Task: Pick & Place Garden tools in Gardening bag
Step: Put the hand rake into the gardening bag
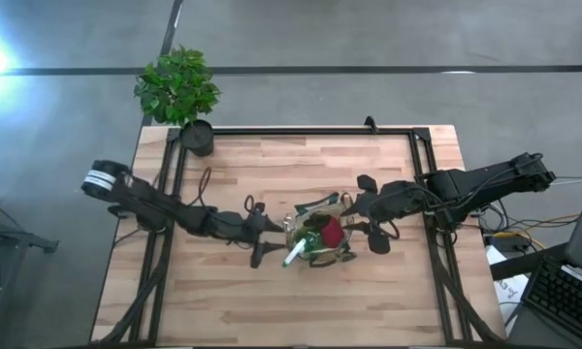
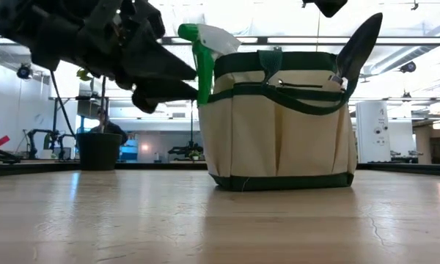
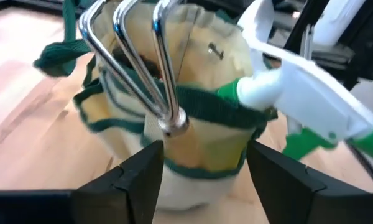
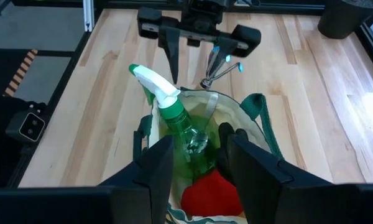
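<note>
- Gardening bag (image 1: 322, 240): stands upright near the table (image 1: 272, 310) centre; no readable writing on it.
- Spray bottle (image 4: 174, 112) and hand rake (image 3: 137, 68): protrude from the bag.
- Left gripper (image 1: 262, 231): fingers apart, just beside the bag.
- Right gripper (image 1: 361, 221): fingers apart, over the bag's opposite side.

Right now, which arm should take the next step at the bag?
Left. The left gripper is open right at the hand rake, which sits in a side pocket of the gardening bag. The right gripper hovers over the bag, open and empty.
</note>
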Robot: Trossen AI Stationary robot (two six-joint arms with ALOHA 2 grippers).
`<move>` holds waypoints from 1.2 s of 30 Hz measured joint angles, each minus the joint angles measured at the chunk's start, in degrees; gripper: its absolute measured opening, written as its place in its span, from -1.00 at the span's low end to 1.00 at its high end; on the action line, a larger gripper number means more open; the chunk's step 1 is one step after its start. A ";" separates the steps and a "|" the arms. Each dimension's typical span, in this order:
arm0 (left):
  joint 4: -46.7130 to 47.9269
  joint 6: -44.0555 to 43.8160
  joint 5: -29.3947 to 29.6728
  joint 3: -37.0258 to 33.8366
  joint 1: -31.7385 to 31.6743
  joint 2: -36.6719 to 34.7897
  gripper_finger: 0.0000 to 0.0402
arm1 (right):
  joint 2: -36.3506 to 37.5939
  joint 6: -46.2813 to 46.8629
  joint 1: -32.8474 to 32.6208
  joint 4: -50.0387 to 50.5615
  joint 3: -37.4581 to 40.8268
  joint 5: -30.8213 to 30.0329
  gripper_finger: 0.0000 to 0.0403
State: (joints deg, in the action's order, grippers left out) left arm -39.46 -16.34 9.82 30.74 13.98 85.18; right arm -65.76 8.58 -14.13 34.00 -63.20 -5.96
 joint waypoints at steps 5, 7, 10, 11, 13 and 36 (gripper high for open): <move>8.87 -0.02 1.10 -0.02 0.00 -5.48 0.14 | 0.00 0.00 0.00 -0.03 0.00 0.00 -0.32; 9.96 0.08 3.20 -0.02 0.00 -7.18 0.14 | 0.00 0.00 0.02 -0.07 0.00 0.00 -0.32; 11.93 0.87 7.48 0.00 0.00 -9.18 0.09 | 0.00 0.00 0.02 -0.09 0.00 0.00 -0.31; 12.86 1.16 9.43 0.00 0.00 -9.78 0.05 | 0.00 0.01 0.02 -0.10 0.00 0.00 -0.31; 14.12 1.39 13.22 -0.02 -0.04 -10.69 -0.06 | 0.00 0.06 0.00 -0.10 0.00 0.00 -0.29; 14.07 7.50 8.10 4.79 -3.93 -11.27 -0.99 | 0.00 -0.22 0.02 -0.42 0.00 0.00 -0.33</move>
State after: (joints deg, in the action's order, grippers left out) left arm -25.39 -8.84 17.93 35.53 10.05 73.91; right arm -65.76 8.36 -14.11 33.58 -63.20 -5.96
